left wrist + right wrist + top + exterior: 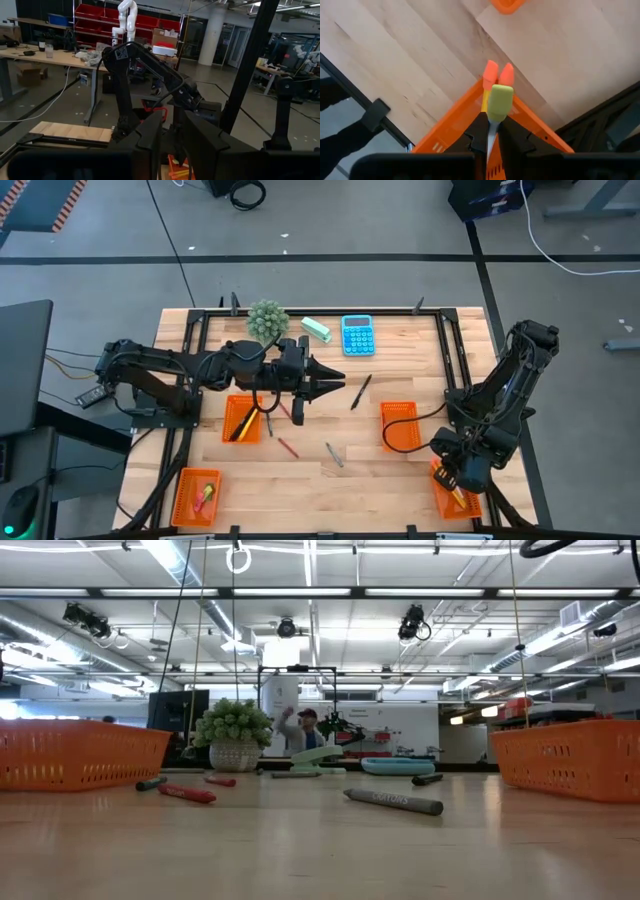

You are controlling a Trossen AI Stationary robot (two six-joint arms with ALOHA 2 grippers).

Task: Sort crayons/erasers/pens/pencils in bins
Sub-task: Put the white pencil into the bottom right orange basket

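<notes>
My right gripper (452, 480) hangs over the orange bin (458, 498) at the table's near right corner. It is shut on a thin pencil whose yellow-green eraser end (500, 101) sticks out past my fingertips (492, 122). A yellow pencil (484, 100) and two pink-orange eraser ends (490, 71) lie in that bin. My left gripper (338, 383) is raised over the table's middle, level and pointing toward the right edge. Its fingers are close together (172, 137), and I see nothing between them. Loose pens (360, 392) and crayons (287, 447) lie flat on the table. My right gripper pinches the pencil between its two fingers, just behind the yellow-green eraser end, where a thin pale strip (492, 134) runs back between them. The fingers point down from above and the pencil lies along them. The eraser end points down over the bin's corner (470, 107).
Three more orange bins stand at left of centre (243, 420), right of centre (399, 425) and near left (197, 495). A blue calculator (357, 335), a mint-green block (316, 329) and a potted plant (267, 320) stand along the far edge. A grey crayon (333, 453) lies mid-table.
</notes>
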